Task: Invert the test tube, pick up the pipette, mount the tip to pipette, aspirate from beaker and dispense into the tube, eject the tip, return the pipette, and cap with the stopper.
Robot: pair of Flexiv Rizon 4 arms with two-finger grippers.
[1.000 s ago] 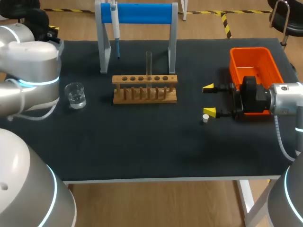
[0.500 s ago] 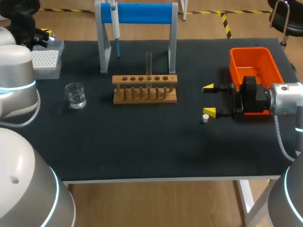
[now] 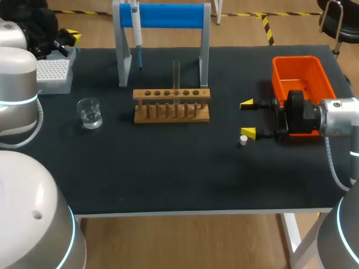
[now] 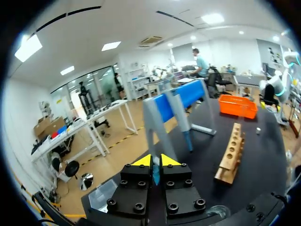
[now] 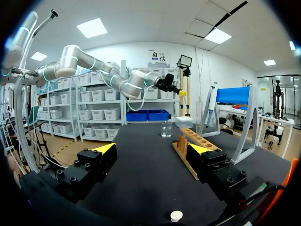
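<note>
- Right gripper point(image 3: 247, 118), right of the rack point(image 3: 171, 105): fingers wide apart, stopper point(image 3: 243, 140) just beside one tip.
- Left gripper point(image 4: 155, 161), far left of the rack: fingers together.

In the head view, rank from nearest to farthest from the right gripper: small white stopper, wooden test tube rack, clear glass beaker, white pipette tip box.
From the right gripper:
1. Small white stopper, beside one yellow tip.
2. Wooden test tube rack, mid-table.
3. Clear glass beaker, left side.
4. White pipette tip box, far left corner.
</note>
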